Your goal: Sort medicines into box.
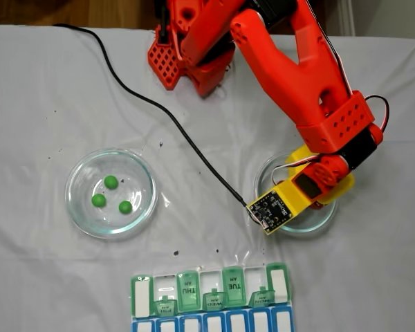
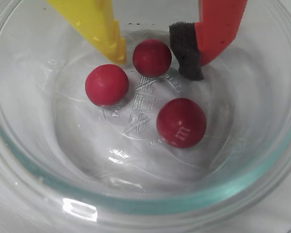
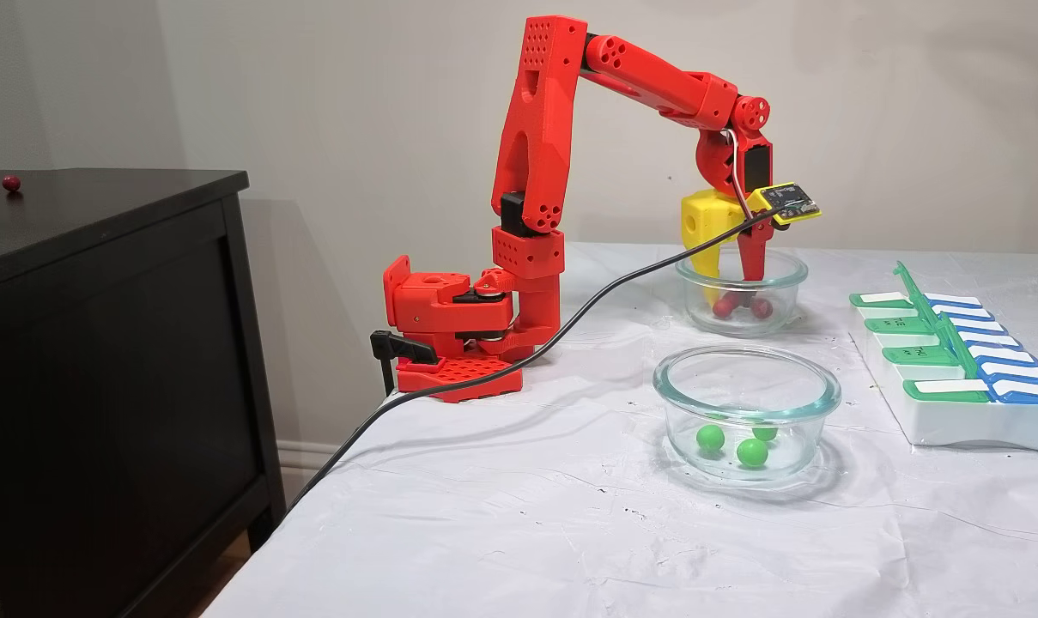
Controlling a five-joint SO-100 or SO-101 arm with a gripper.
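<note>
Now the spread claw [image 2: 155, 60] is lowered into the glass dish [image 2: 262, 160], one red ball [image 2: 152, 58] bracketed between its fingers.

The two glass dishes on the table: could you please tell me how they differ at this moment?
The dish with green balls holds three green balls; the dish with red balls holds three dark red balls. The green one stands free on the cloth, while the tool is lowered into the red one, its jaws open either side of one red ball. In a fixed view the green one sits nearer the camera. Both are round, clear glass.
</note>
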